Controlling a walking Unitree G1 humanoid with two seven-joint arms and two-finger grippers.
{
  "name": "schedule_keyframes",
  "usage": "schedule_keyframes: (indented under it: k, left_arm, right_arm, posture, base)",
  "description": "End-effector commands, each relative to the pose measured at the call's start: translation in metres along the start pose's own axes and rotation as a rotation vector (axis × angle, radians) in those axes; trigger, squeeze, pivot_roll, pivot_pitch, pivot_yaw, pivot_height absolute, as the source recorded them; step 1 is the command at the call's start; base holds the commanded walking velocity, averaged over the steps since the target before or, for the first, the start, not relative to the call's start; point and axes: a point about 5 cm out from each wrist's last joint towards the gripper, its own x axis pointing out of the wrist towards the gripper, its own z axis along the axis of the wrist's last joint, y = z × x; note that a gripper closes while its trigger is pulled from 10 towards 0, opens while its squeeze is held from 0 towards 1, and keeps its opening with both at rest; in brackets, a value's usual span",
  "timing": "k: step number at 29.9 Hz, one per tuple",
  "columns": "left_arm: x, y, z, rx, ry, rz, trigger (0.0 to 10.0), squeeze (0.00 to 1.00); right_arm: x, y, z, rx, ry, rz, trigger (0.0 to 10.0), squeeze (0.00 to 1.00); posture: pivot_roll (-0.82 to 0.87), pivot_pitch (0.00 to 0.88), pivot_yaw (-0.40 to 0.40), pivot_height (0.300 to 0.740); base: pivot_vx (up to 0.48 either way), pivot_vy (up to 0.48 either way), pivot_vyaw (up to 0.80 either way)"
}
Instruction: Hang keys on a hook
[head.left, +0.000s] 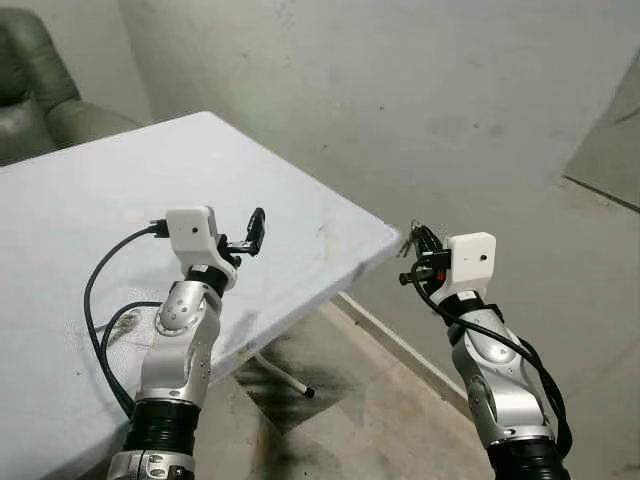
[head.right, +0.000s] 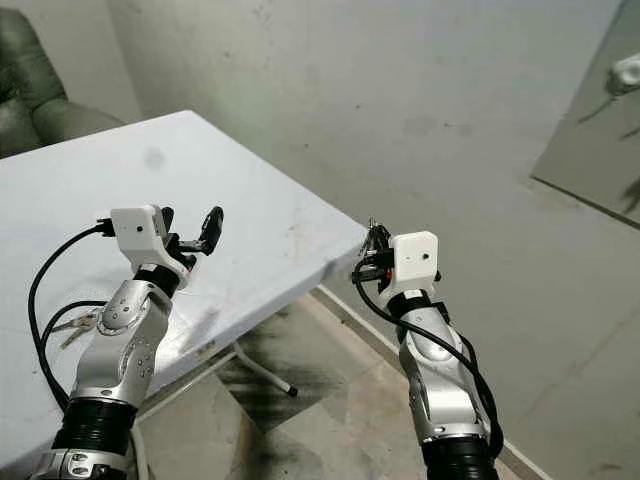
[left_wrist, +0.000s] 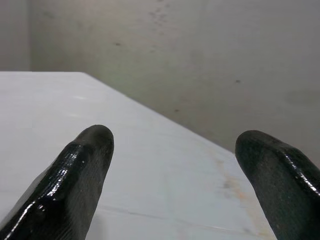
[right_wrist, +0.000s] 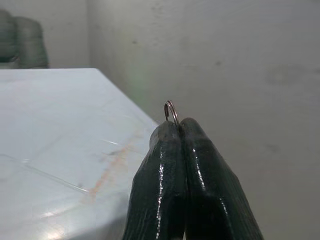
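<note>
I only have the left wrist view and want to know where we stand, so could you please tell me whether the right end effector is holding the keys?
Observer: Yes. The right end effector is shut on a key ring, which pokes out above its fingertips.
Operator: Thank you. Where is it relative to the table?
Observer: Just past the corner of the white table, over the floor, close to the wall.
Operator: Is there anything on the table that I cannot see?
Observer: What looks like a second bunch of keys lies beside the left arm, near its elbow.
</note>
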Motion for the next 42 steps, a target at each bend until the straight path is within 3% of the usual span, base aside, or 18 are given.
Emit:
schedule_keyframes:
  k: [1, 42]
  left_arm:
    - [0.0017, 0.0002, 0.0039, 0.009, -0.005, -0.003, 10.0, 0.00]
    - [-0.0002, 0.0010, 0.0025, 0.002, 0.009, 0.020, 10.0, 0.00]
  right_arm:
    - [0.0027, -0.0010, 0.0061, 0.004, -0.017, -0.011, 10.0, 0.00]
    - [0.0037, -0.0010, 0.0041, 0.005, 0.002, -0.030, 10.0, 0.00]
  posture:
    - [0.00, 0.000, -0.016, 0.736]
    - [0.01, 0.000, -0.020, 0.736]
  base:
    - [0.300, 0.000, -0.54]
    - [0.261, 0.000, -0.64]
